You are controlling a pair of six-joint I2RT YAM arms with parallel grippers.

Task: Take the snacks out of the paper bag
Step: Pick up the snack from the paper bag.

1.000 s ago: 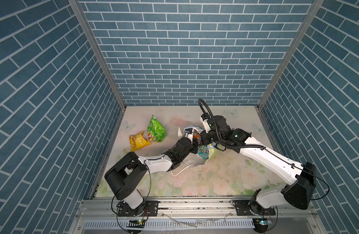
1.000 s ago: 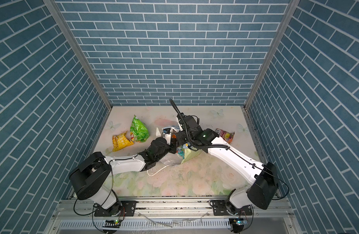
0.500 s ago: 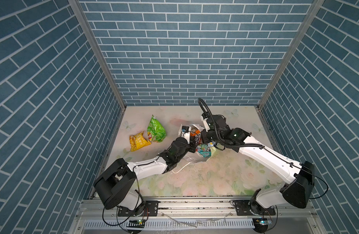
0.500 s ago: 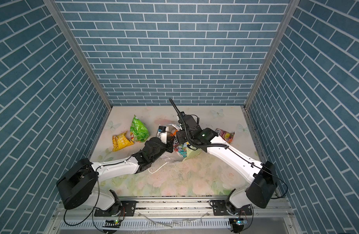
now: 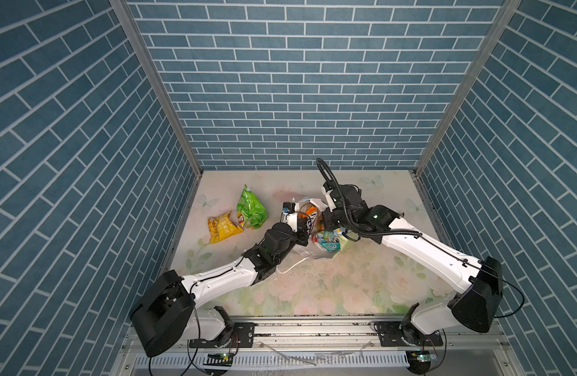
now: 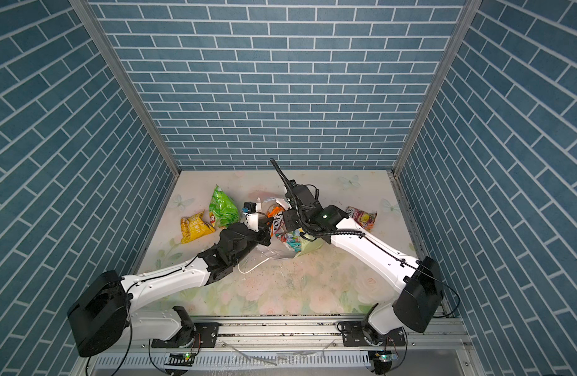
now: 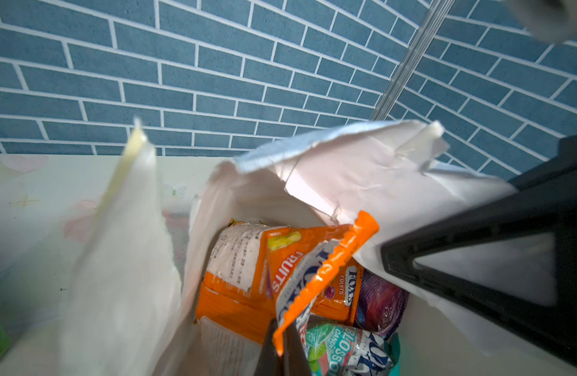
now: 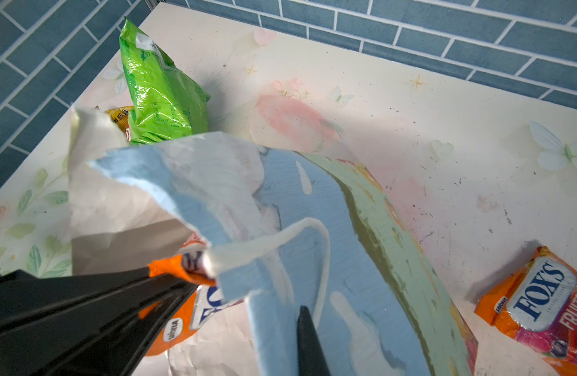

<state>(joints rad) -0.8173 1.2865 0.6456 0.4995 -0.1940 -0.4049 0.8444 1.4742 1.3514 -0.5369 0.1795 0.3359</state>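
Pinching the crinkly edge of an orange packet, the left fingers are pressed tight on it, right at the mouth of the paper bag. The packet is partly inside, on top of the other snacks.

The right fingers are squeezed shut on the bag's torn rim. One finger shows outside the blue wall, and the other is inside the bag. That hold seems meant to keep the floppy bag open and stop it sliding when the packet gets pulled.

Down in the bag sit another orange pack, a teal packet and a purple packet.

Out on the surface, a green chip bag and a yellow packet lie side by side on the left. A pink-and-orange packet lies well apart on the right.

So three snacks look done, and several are left. The next pull should go up and out slowly, or the thin paper may rip.
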